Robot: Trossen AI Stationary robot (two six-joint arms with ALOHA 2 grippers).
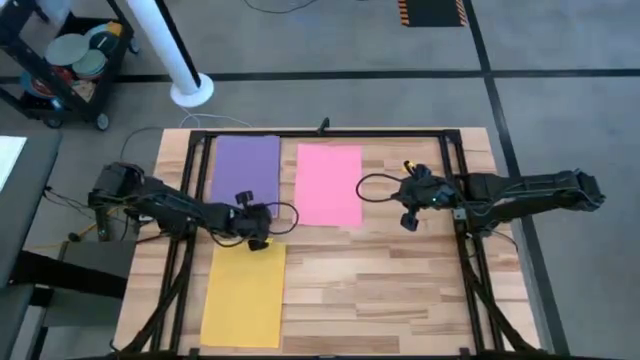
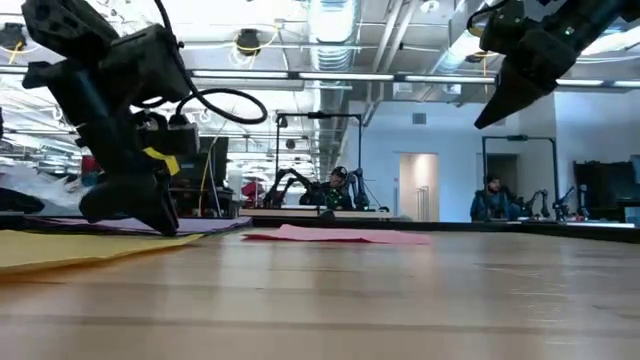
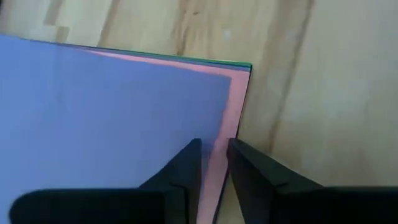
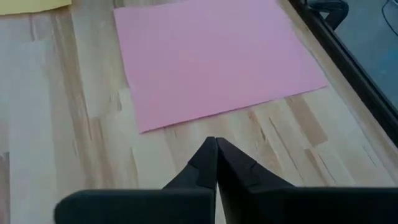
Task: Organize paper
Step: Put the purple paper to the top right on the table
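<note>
A purple sheet [image 1: 245,167] tops a stack at the far left of the table. The left wrist view shows a pink strip [image 3: 229,118] and a green edge [image 3: 186,60] beneath it. A single pink sheet [image 1: 329,185] lies flat at the far middle. A yellow sheet [image 1: 245,295] lies near left. My left gripper [image 1: 256,232] is down at the stack's near right corner, its fingers a narrow gap apart [image 3: 214,149]. My right gripper [image 1: 407,222] is shut [image 4: 216,143] and hangs well above the wood [image 2: 485,120], right of the pink sheet. My left gripper comes at the stack's near right corner [image 3: 217,174] from above, slanting from the table's left. One finger [image 3: 186,165] is over the purple sheet, the other [image 3: 249,168] over the pink strip's edge. Its tip reaches paper level [image 2: 165,225]; whether it touches, I cannot tell.
Black frame rails [image 1: 330,133] run along the table's far edge and down both sides. Bare wood [image 1: 390,300] lies at the near right. A cart [image 1: 70,65] and a white post base [image 1: 190,92] stand off the table. People sit far behind [image 2: 490,200].
</note>
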